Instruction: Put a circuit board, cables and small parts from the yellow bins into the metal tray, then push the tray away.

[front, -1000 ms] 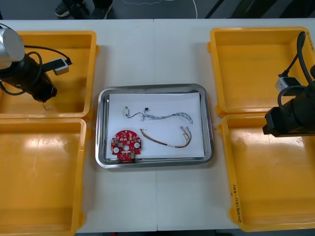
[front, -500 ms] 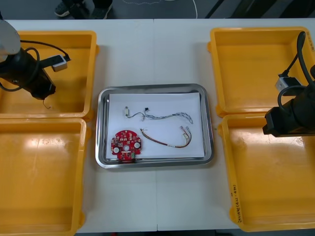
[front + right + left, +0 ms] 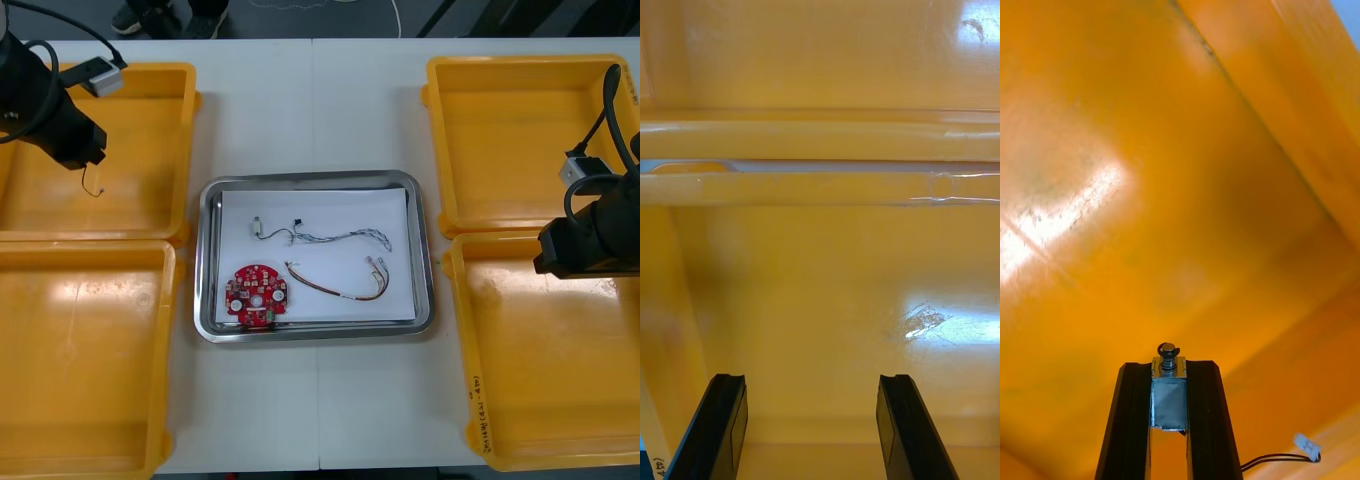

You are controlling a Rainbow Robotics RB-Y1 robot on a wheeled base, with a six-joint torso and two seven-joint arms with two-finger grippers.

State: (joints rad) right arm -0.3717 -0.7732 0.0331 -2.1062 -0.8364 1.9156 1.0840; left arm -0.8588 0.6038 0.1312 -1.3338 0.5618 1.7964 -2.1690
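My left gripper (image 3: 84,157) hangs over the far left yellow bin (image 3: 150,75), shut on a small metal part (image 3: 1169,399). The part's thin black wire (image 3: 95,186) dangles below it and ends in a white plug (image 3: 1307,447). The metal tray (image 3: 207,262) lies at the table's middle, lined with white. In it are a round red circuit board (image 3: 257,295), a blue and white cable (image 3: 345,236), a red and yellow cable (image 3: 340,288) and another small metal part (image 3: 258,226). My right gripper (image 3: 812,427) stands open with nothing between its fingers, above the rims where the two right bins meet.
The near left bin (image 3: 80,440) and both right bins (image 3: 520,65) (image 3: 560,455) look bare inside. My right arm (image 3: 590,245) sits over the wall between the right bins. Shoes show beyond the table's far edge.
My left gripper has risen and drifted toward the far left corner of its bin, carrying the small metal part with its wire trailing. The right arm has not moved.
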